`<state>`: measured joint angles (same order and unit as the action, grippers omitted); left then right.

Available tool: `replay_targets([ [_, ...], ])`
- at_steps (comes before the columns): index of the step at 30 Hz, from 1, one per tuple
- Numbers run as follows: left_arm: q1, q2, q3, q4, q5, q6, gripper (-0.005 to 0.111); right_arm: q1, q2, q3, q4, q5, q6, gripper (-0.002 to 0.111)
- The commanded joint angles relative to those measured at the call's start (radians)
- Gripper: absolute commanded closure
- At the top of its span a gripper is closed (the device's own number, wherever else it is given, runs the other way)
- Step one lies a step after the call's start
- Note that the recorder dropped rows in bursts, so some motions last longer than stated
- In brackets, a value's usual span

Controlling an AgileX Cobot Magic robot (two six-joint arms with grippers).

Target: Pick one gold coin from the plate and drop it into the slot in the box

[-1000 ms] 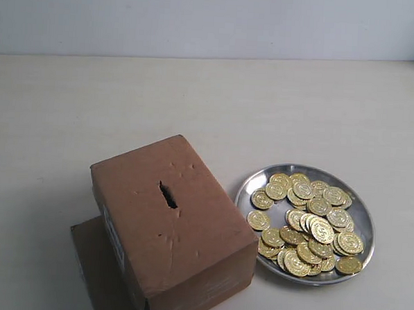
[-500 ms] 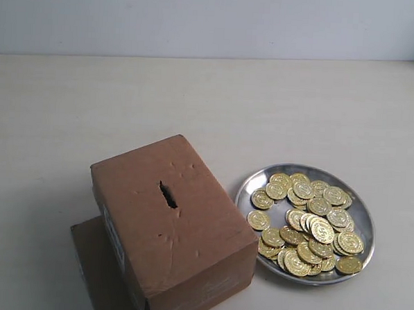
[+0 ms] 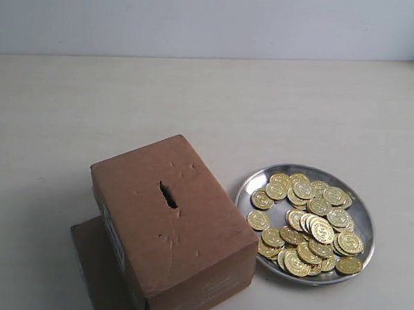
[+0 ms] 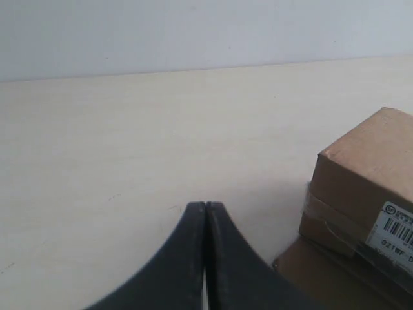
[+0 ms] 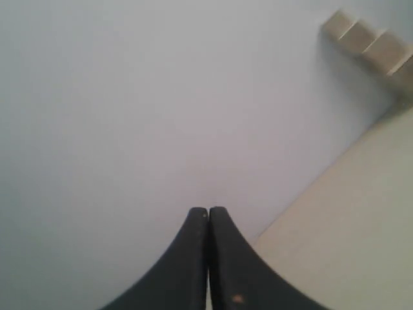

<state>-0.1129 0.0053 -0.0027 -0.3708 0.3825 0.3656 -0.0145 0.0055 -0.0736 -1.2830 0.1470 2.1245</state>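
Note:
The brown cardboard box (image 3: 172, 222) stands at the lower left of the exterior view, its dark ragged slot (image 3: 168, 194) in the top face. To its right lies the round silver plate (image 3: 253, 182), heaped with several gold coins (image 3: 307, 226). Neither arm shows in the exterior view. In the left wrist view my left gripper (image 4: 206, 205) is shut and empty over bare table, with the box (image 4: 368, 168) and its white barcode label (image 4: 395, 236) off to one side. My right gripper (image 5: 208, 210) is shut and empty, facing a pale wall; plate and box are out of that view.
A flat brown cardboard sheet (image 3: 94, 260) lies under the box, also seen as a sheet (image 4: 322, 278) in the left wrist view. The cream table (image 3: 209, 106) stretches back to a grey wall. Pale blocks (image 5: 371, 42) sit at the wall's edge in the right wrist view.

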Motion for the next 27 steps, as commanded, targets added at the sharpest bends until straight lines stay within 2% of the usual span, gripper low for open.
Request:
replay_targets([
  [1,0.001,-0.005,0.003,-0.008,-0.013,-0.001,0.107,-0.005,-0.006,0.052,0.078,-0.157,0.006,0.108],
  [5,0.001,-0.005,0.003,-0.008,-0.013,-0.001,0.107,-0.005,-0.006,0.074,0.087,-0.092,0.006,0.108],
  [7,0.001,-0.005,0.003,-0.008,-0.013,-0.001,0.107,-0.005,-0.006,0.074,0.083,-0.085,-0.064,0.108],
  [9,0.001,-0.005,0.003,-0.008,-0.013,-0.003,0.107,-0.005,-0.006,0.074,0.114,-0.096,-0.287,0.108],
  [10,0.001,-0.005,0.003,-0.008,-0.013,-0.003,0.107,-0.002,-0.006,0.074,0.195,-0.094,-0.479,0.108],
  [15,0.001,-0.005,0.003,-0.008,-0.013,-0.003,0.107,-0.002,-0.006,0.074,0.597,-0.093,-1.152,0.108],
  [18,0.001,-0.005,0.003,-0.008,-0.013,-0.003,0.107,-0.002,-0.006,0.074,0.775,0.059,-1.444,0.108],
  [20,0.001,-0.005,0.003,-0.008,-0.013,-0.003,0.107,-0.002,-0.006,0.074,0.811,0.148,-1.536,0.108],
  [27,0.001,-0.005,0.003,-0.008,-0.013,-0.001,0.107,-0.002,-0.006,0.074,0.726,0.145,-1.552,0.108],
])
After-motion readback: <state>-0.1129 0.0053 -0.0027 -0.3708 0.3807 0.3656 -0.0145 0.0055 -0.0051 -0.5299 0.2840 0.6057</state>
